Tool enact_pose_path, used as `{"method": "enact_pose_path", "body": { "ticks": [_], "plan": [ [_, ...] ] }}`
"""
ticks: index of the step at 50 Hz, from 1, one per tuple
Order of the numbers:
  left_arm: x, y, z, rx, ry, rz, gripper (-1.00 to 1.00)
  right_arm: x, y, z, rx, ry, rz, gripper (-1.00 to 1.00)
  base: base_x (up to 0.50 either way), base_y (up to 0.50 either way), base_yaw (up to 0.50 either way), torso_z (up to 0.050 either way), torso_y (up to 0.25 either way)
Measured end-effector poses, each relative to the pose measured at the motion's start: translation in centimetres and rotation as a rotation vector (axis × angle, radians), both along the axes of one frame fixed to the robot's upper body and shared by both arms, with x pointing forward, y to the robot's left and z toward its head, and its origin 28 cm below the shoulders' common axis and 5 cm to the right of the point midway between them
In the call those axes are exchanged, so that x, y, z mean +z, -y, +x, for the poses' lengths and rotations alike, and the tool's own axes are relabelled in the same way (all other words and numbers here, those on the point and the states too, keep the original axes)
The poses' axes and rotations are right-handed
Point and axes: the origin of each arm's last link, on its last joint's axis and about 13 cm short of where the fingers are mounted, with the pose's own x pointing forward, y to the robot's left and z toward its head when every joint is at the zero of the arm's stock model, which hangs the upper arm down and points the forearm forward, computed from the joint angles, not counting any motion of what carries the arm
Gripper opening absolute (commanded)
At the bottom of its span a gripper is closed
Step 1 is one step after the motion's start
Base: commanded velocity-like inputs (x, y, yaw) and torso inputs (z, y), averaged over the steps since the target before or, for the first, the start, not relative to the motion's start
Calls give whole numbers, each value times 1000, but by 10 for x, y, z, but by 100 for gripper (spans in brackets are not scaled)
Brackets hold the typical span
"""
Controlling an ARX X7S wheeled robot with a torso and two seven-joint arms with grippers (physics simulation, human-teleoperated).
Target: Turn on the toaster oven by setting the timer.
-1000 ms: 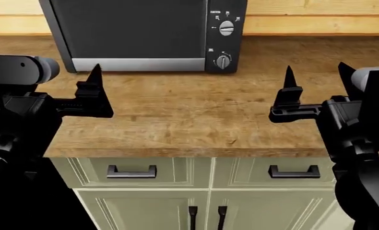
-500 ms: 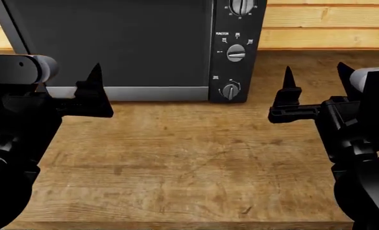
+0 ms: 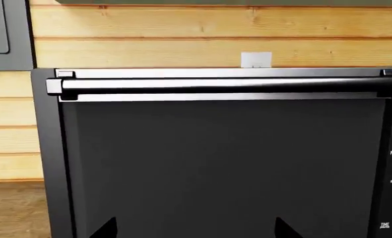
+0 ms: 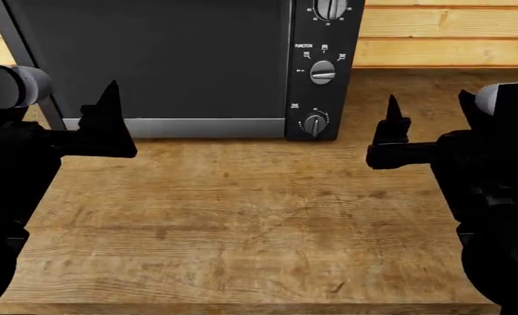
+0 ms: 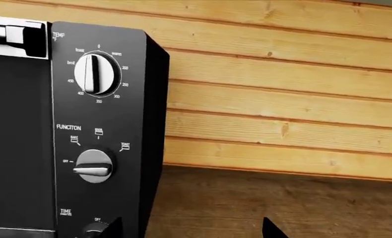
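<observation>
The big black toaster oven (image 4: 167,62) is the thing to look from. It sits at the back of the wooden counter (image 4: 241,216), up against the wood plank wall (image 4: 442,39).

The left gripper (image 4: 110,128) hangs over the counter in front of the oven's left bottom corner. It does not touch the oven. In the left wrist view two dark fingertips (image 3: 106,229) show with a wide gap between them, so its fingers are spread apart and hold nothing. That same view looks straight at the oven's dark glass door (image 3: 223,168), with the long silver handle (image 3: 223,84) across the top of it. A small white plate (image 3: 256,59) sits on the wall just above the oven.

A silver strip (image 4: 167,128) runs along the bottom of the door.

On the oven's right side is a black panel with three round knobs. The top knob (image 5: 97,73) has "TEMP" by it. The middle knob (image 4: 322,72) has "FUNCTION" by it. The timer (image 4: 315,124) is the lowest knob, near the oven's bottom right corner, with "TIME" next to it. Nothing touches it.

The right gripper (image 4: 390,141) hangs over the counter to the right of the oven and a bit in front of it, near the timer but apart from it. Its fingers are spread apart too and hold nothing
</observation>
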Motion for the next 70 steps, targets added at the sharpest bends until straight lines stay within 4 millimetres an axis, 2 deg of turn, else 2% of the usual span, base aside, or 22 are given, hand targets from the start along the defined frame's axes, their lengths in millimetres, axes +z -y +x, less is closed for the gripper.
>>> {"method": "enact_pose_path", "body": {
  "ticks": [17,28,46,70],
  "plan": [
    [16,-24,-27,139,42,24,100,14,-23,-20,126,-206,35,100,0,0,0,0,0],
    [26,-32,-39,200,77,12,100,25,-31,-25,169,-311,93,100,0,0,0,0,0],
    [28,-35,-44,209,71,-3,100,35,-49,-18,119,-423,195,100,0,0,0,0,0],
    [28,-33,-42,190,64,-16,100,24,-75,-8,74,-389,156,100,0,0,0,0,0]
  ]
}}
